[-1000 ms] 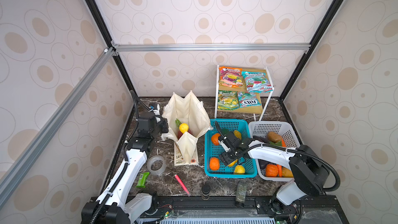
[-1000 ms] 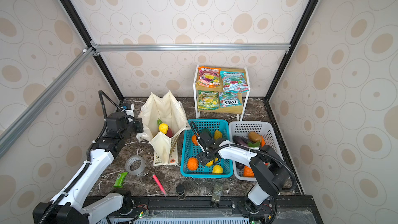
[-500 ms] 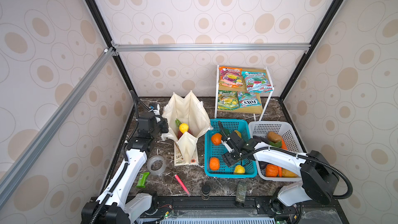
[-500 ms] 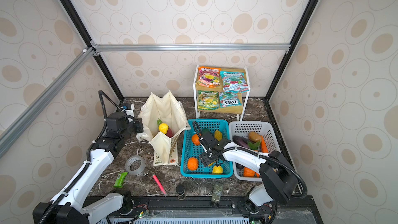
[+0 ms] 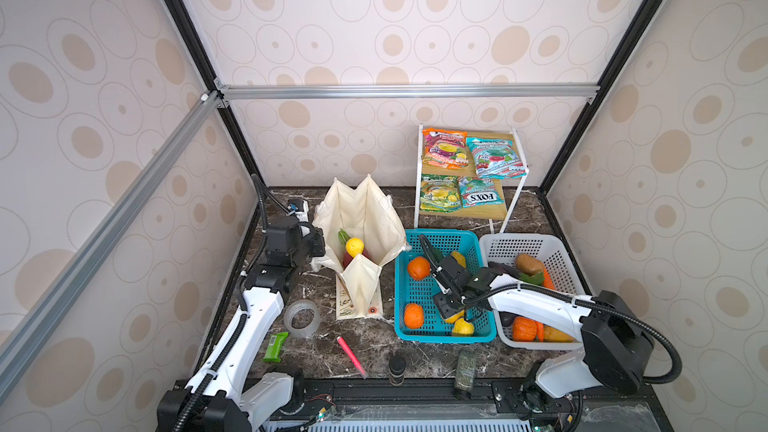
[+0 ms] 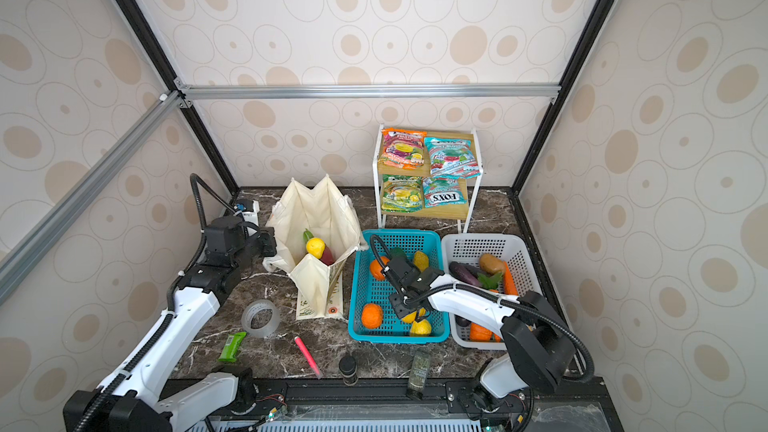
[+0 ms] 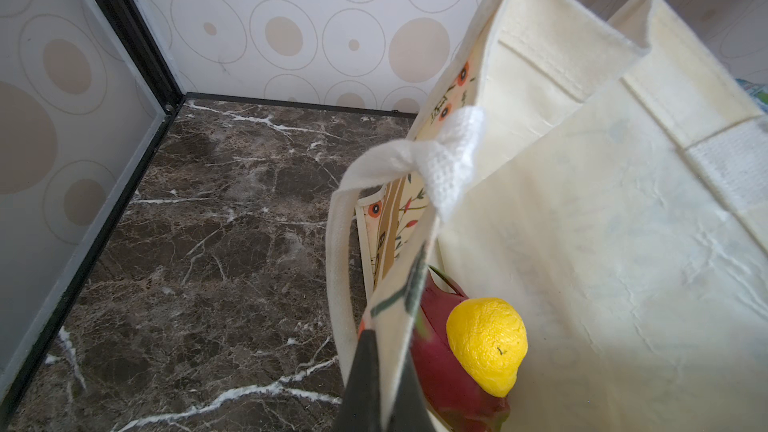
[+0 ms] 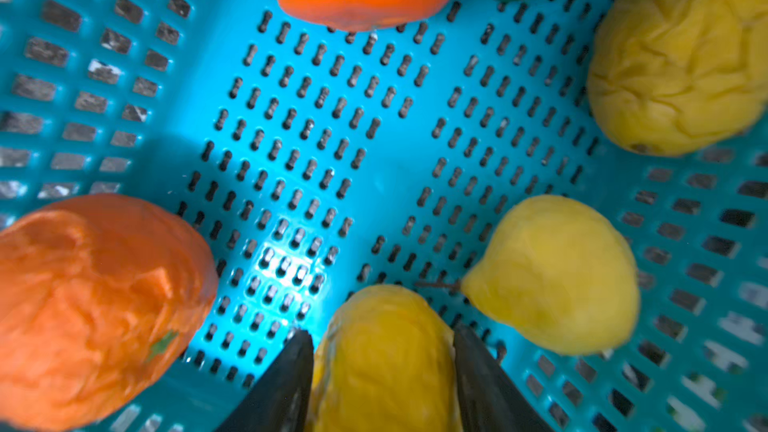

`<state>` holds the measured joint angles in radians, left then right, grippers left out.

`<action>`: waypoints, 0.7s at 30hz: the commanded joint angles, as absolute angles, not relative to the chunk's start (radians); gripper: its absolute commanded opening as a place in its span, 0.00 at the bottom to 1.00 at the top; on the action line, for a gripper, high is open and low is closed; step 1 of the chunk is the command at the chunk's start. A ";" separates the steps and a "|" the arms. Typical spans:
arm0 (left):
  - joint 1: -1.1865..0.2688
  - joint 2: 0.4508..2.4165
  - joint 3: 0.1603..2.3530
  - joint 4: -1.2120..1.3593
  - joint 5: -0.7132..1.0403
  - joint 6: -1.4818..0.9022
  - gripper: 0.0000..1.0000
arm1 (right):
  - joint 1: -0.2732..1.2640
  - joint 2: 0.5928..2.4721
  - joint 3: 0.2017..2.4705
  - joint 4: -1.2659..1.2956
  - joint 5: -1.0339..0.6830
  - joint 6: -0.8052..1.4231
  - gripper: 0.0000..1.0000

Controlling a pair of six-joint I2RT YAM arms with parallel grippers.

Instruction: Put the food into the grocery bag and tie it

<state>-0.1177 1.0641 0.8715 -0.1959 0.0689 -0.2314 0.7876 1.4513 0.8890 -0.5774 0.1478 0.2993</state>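
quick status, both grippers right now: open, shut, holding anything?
Left gripper: shut, pinching the grocery bag at its rim.
Right gripper: jaws astride a yellow fruit in the turquoise basket; firm grip cannot be told.

The bag [image 5: 365, 218] gapes open at the top, with a citrus [image 5: 354, 246] lying low inside. The middle of the basket [image 8: 311, 139] floor is bare between oranges [image 8: 95, 301] and lemons [image 8: 552, 272]. The worktop [image 7: 208, 222] left of the bag is bare. A tape roll [image 5: 302, 317], pen [image 5: 350, 350] and jars [image 5: 397, 367] crowd its front.
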 commanded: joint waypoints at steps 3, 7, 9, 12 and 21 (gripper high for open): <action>-0.113 1.054 0.891 -0.160 0.069 -0.233 0.00 | 0.794 1.326 0.959 -0.654 0.139 0.333 0.56; -0.112 1.051 0.892 -0.160 0.072 -0.231 0.00 | 0.794 1.274 0.963 -0.634 0.142 0.325 0.56; -0.112 1.048 0.891 -0.160 0.069 -0.230 0.00 | 0.795 1.287 0.968 -0.673 0.148 0.336 0.57; -0.112 1.050 0.890 -0.159 0.071 -0.232 0.00 | 0.796 1.310 0.992 -0.776 0.124 0.351 0.62; -0.112 1.049 0.892 -0.161 0.070 -0.230 0.00 | 0.798 1.288 0.899 -0.783 -0.038 0.420 0.60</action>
